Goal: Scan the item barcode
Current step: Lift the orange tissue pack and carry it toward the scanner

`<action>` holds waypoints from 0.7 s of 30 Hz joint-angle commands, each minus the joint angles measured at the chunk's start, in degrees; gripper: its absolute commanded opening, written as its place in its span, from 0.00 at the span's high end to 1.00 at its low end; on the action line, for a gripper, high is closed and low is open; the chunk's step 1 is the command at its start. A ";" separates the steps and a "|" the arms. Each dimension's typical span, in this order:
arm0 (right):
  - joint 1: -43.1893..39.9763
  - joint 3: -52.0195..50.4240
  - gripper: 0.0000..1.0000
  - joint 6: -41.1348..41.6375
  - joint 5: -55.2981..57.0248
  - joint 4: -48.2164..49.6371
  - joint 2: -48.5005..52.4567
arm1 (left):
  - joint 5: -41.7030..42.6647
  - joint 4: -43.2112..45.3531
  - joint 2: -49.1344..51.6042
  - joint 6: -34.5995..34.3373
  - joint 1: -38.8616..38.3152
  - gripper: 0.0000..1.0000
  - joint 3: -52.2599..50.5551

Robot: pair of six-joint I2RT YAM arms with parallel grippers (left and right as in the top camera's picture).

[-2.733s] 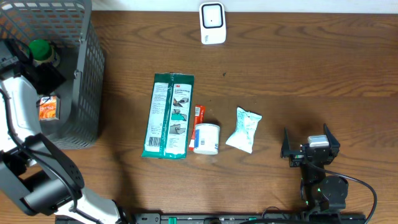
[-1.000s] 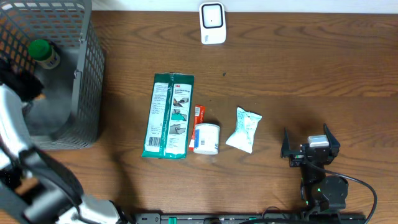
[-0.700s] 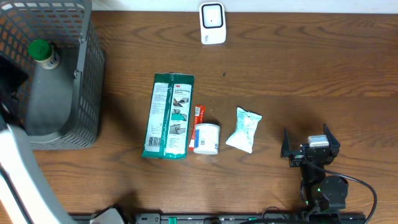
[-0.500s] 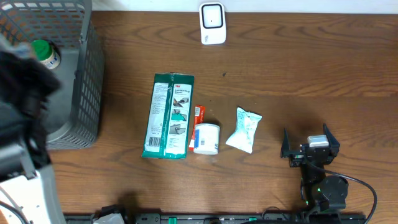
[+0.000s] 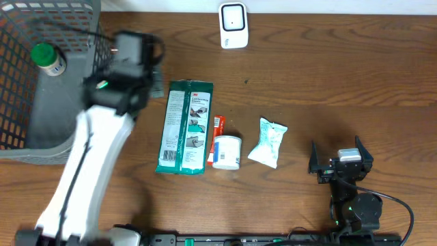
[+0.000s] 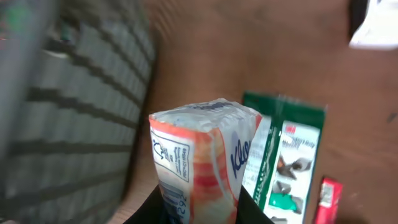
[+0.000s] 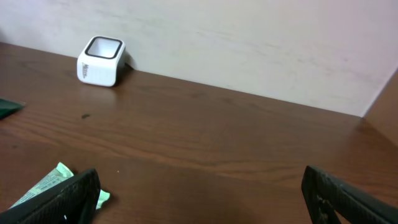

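**Overhead.** The left arm [image 5: 89,150] is motion-blurred, with its wrist beside the right wall of the wire basket [image 5: 95,27]. The jaw state can't be read in this view. The right gripper [image 5: 338,162] has its fingers spread wide with nothing between them. A pale sachet [image 5: 268,142] lies near its left side. The scanner [image 5: 233,26] is well apart, ahead and to the left.

**Left wrist.** The left gripper [image 6: 199,213] is clamped on the tissue pack [image 6: 199,155]. The pack stands upright between the fingers, and its end panel with small print faces the camera. Ahead and right of the gripper is the green packet [image 6: 283,162], with a red tube [image 6: 326,199] just beyond it. The scanner [image 6: 376,28] is farther off, ahead-right and well apart from the pack. The basket [image 6: 74,124] is to the left.

**Right wrist.** The right gripper [image 7: 205,205] has its jaws wide apart and empty. The scanner [image 7: 101,60] is ahead-left, well apart. A corner of the sachet [image 7: 53,183] lies by the left finger.
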 commanded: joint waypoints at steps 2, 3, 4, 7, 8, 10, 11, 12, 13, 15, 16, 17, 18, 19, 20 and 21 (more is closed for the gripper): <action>-0.28 -0.07 0.01 -0.57 0.55 -0.24 -0.09 | -3.26 5.01 8.61 -0.26 -5.14 0.81 -0.72; -0.28 -0.07 0.01 -0.57 0.55 -0.24 -0.09 | -3.26 7.15 10.23 0.22 -6.40 0.81 -0.72; -0.28 -0.04 0.01 -0.57 0.55 -0.24 -0.09 | -3.26 8.96 11.45 0.94 -7.45 0.81 -0.72; -0.28 -0.04 0.01 -0.57 0.55 -0.24 -0.09 | -3.08 14.80 15.17 3.82 -11.23 0.81 -0.72; -0.28 -0.04 0.01 -0.57 0.55 -0.24 -0.09 | -3.04 16.37 16.24 4.04 -12.63 0.81 -0.72; -0.28 -0.04 0.01 -0.57 0.55 -0.24 -0.09 | -3.02 18.73 18.23 4.04 -15.37 0.81 -0.72; -0.28 -0.04 0.01 -0.57 0.55 -0.24 -0.09 | -3.04 19.65 19.21 4.07 -16.59 0.81 -0.72; -0.28 -0.07 0.01 -0.57 0.55 -0.24 -0.09 | -3.04 20.85 20.44 4.44 -18.10 0.81 -0.72; -0.28 -0.04 0.01 -0.57 0.55 -0.24 -0.09 | -3.04 21.86 21.51 5.31 -19.28 0.81 -0.72; -0.28 -0.04 0.01 -0.57 0.55 -0.24 -0.09 | -3.06 24.13 23.89 7.80 -21.62 0.81 -0.72; -0.28 -0.04 0.01 -0.57 0.55 -0.24 -0.09 | -3.08 25.18 25.03 8.85 -22.64 0.81 -0.72; -0.28 -0.04 0.01 -0.57 0.55 -0.24 -0.09 | -3.10 26.29 26.38 9.97 -23.71 0.81 -0.72; -0.28 -0.04 0.01 -0.57 0.55 -0.24 -0.09 | -3.34 27.71 28.39 10.97 -25.16 0.81 -0.72; -0.28 -0.04 0.01 -0.57 0.55 -0.24 -0.09 | -3.85 28.24 29.42 10.93 -25.79 0.81 -0.72; -0.28 -0.04 0.01 -0.57 0.55 -0.24 -0.09 | -4.39 28.65 30.16 10.95 -26.21 0.81 -0.72; -0.28 -0.04 0.01 -0.57 0.55 -0.24 -0.09 | -4.83 29.11 31.04 11.06 -26.67 0.81 -0.72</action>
